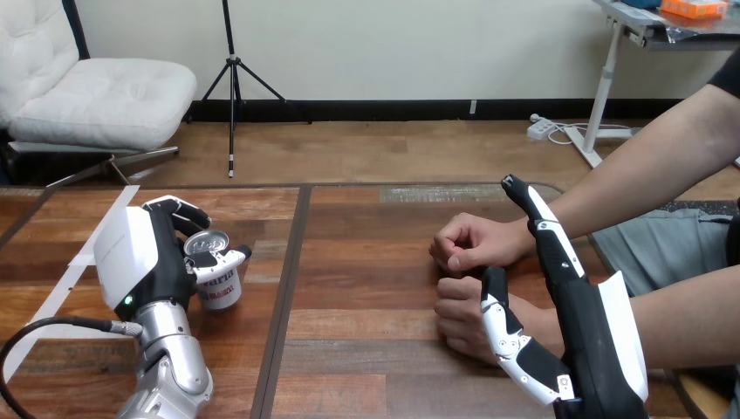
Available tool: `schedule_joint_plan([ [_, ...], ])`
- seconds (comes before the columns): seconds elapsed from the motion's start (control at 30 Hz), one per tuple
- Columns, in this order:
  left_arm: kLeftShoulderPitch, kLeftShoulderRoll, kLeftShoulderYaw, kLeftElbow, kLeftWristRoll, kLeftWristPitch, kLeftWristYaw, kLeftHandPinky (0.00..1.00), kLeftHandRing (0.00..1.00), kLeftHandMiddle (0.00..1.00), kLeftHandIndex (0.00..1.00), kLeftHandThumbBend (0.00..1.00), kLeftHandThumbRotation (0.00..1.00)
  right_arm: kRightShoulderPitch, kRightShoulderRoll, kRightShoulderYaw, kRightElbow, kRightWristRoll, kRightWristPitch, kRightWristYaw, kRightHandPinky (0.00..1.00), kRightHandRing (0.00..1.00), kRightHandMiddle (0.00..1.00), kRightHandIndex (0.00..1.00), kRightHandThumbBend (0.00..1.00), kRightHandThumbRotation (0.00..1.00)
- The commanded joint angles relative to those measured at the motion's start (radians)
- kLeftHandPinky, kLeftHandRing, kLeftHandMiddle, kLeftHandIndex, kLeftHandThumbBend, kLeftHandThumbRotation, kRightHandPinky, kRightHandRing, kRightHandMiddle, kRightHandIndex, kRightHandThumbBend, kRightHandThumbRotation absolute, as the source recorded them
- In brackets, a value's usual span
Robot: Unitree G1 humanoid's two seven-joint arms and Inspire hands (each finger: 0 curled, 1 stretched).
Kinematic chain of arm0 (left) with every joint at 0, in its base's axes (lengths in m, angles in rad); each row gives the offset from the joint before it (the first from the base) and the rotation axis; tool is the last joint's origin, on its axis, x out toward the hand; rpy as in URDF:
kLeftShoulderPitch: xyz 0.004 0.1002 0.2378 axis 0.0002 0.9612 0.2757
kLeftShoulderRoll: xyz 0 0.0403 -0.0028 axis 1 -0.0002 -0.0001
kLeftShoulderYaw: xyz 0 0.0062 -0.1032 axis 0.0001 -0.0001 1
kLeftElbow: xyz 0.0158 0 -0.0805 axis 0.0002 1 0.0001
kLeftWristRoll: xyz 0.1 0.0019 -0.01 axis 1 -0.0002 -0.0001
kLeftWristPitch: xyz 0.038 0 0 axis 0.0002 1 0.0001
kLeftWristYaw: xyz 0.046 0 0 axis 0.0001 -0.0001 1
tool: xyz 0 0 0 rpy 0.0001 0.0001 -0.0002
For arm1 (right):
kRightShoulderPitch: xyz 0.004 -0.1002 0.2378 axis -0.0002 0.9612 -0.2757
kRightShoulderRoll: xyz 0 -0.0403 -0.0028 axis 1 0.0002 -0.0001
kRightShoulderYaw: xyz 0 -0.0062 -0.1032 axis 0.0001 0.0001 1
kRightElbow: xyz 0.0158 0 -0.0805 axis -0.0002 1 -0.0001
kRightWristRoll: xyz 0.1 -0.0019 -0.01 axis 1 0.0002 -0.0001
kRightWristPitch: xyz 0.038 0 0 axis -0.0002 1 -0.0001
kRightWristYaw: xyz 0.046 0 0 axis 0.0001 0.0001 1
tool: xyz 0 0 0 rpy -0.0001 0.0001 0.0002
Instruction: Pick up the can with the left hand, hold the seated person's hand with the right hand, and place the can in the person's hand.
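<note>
Your left hand (140, 262) is at the left of the head view, back shell toward the camera, on the wooden table (366, 288). Its fingers (179, 211) curl over the far side of the can (218, 284) and its thumb (222, 260) crosses the near side just under the rim, so the hand is closed round the can. The can stands upright with its base on the table, silver top showing, just left of the dark seam that runs down the tabletop. Your right hand (602, 349) comes in from the lower right, edge-on to the camera. Its fingers (545, 227) are straight and point away from you, crossing in front of the wrist of the person's farther hand (476, 244). Its thumb (499, 319) is also nearly straight and lies across the wrist end of the person's nearer hand (458, 314). Nothing curls round either wrist, so record the right hand as spread and gripping nothing; you cannot tell whether it touches the person. Both of the person's hands rest on the table right of centre as loose fists, the farther one just above the nearer one in the view. The can is well apart from both of them, across the seam.
</note>
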Motion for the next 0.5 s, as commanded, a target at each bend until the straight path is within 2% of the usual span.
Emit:
schedule_joint_plan([
  [0.0, -0.032, 0.007, -0.004, -0.07, 0.002, -0.046, 0.016, 0.35, 0.41, 0.46, 0.45, 0.72, 0.0, -0.045, 0.005, -0.017, -0.032, -0.003, -0.008, -0.006, 1.0, 0.98, 0.95, 0.93, 0.0, 0.0],
  [0.47, -0.006, 0.0, 0.003, -0.097, -0.007, -0.072, 0.01, 0.38, 0.43, 0.47, 0.46, 0.73, 0.0, -0.049, 0.001, -0.02, -0.024, 0.001, -0.021, -0.008, 1.0, 0.98, 0.95, 0.93, 0.0, 0.0],
])
